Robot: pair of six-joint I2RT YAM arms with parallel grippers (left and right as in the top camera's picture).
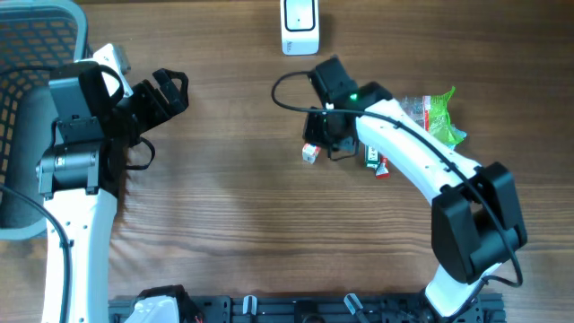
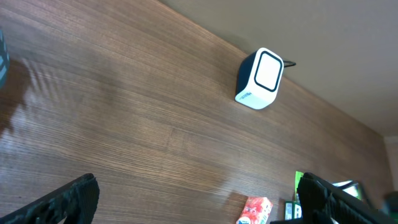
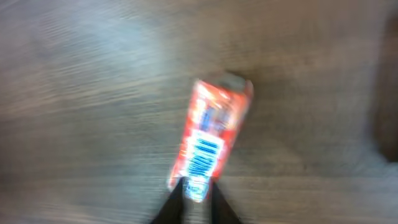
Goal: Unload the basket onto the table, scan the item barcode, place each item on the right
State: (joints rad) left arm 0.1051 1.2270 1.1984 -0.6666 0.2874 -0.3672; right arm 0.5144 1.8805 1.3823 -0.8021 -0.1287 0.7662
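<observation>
Right tool (image 3: 194, 198) pinched shut on near end of red packet (image 3: 211, 130), the rest sticking out ahead. Left tool (image 1: 170, 90) wide open, empty; scanner (image 2: 260, 79) ahead of it.

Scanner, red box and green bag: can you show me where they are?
scanner (image 1: 300, 22): overhead view, on its top face.
red box (image 3: 210, 134): right wrist view, on its printed side.
green bag (image 1: 437, 112): overhead view, on its green middle.

A grey mesh basket (image 1: 20, 76) sits at the wooden table's (image 1: 224, 215) edge
</observation>
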